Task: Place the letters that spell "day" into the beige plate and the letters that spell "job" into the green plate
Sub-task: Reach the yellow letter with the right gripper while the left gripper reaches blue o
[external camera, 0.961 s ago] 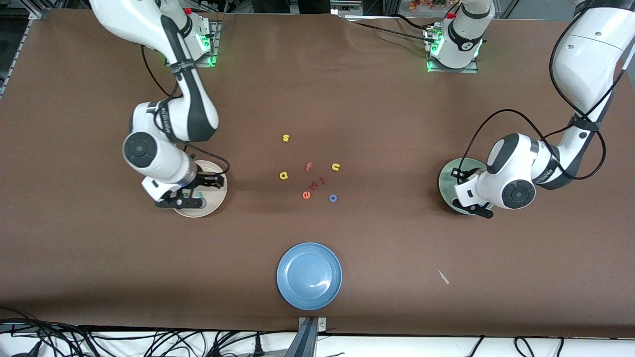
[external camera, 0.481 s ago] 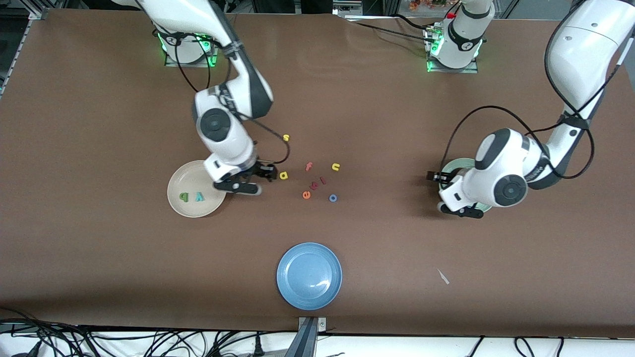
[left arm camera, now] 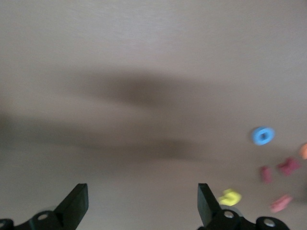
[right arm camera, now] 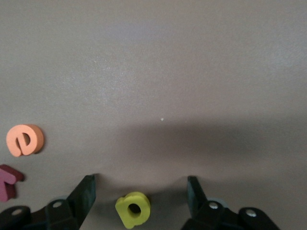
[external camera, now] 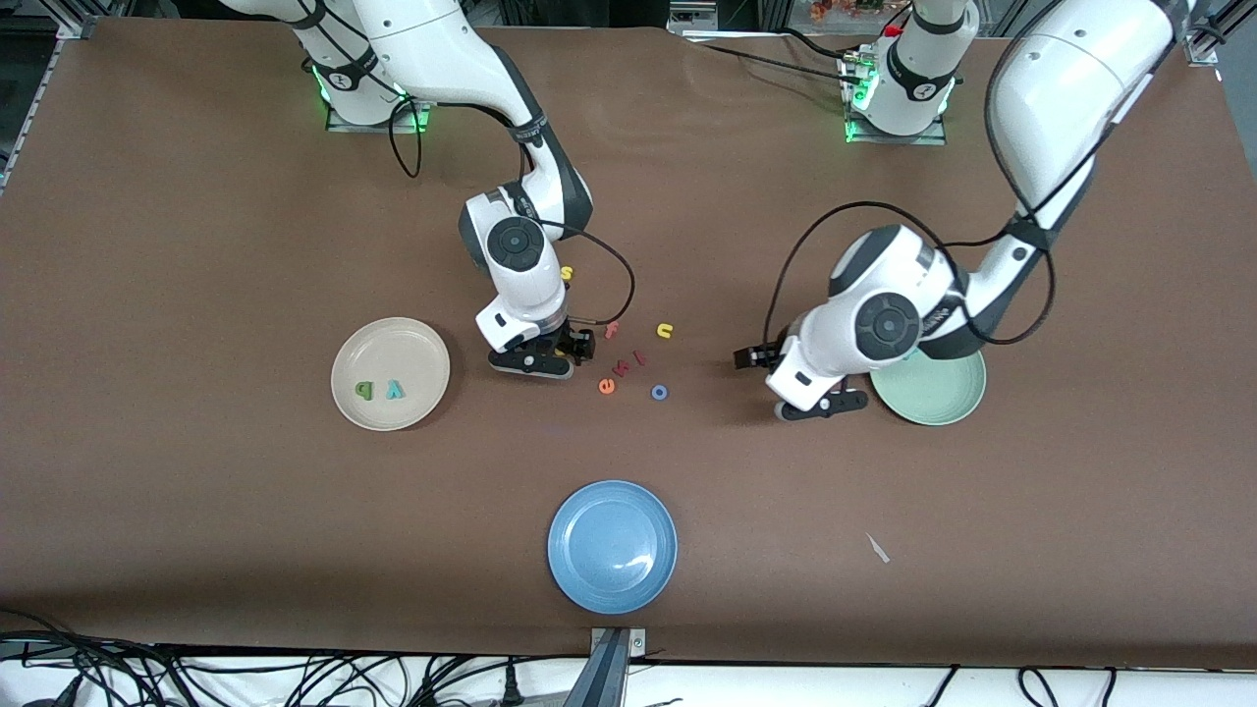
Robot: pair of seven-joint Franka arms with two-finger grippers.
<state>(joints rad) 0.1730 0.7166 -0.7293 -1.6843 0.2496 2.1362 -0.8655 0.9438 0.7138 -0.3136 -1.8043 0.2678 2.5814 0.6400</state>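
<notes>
A brown bench (external camera: 196,511) carries three plates and a small group of foam letters near its middle. The beige plate (external camera: 391,339) lies toward the right arm's end, and a dark green "d" (external camera: 363,391) and a teal "y" (external camera: 395,390) lie in it, side by side. The green plate (external camera: 943,398) lies toward the left arm's end, partly covered by the left arm; no letter shows on its visible part. A blue plate (external camera: 612,533) lies nearer to the front camera than the letters.

The right tool (right arm camera: 140,191) is low over the yellow "a" (right arm camera: 133,209), its fingers apart with the letter between them and not touching it. The orange "e" (right arm camera: 24,140) is just beside. The left tool (left arm camera: 143,203) is over bare bench between the letters and the green plate; its fingers are wide apart and hold nothing. The blue "o" (external camera: 660,393) lies nearest to it. A teal "j" or a pinkish-red "b" I cannot make out.
</notes>
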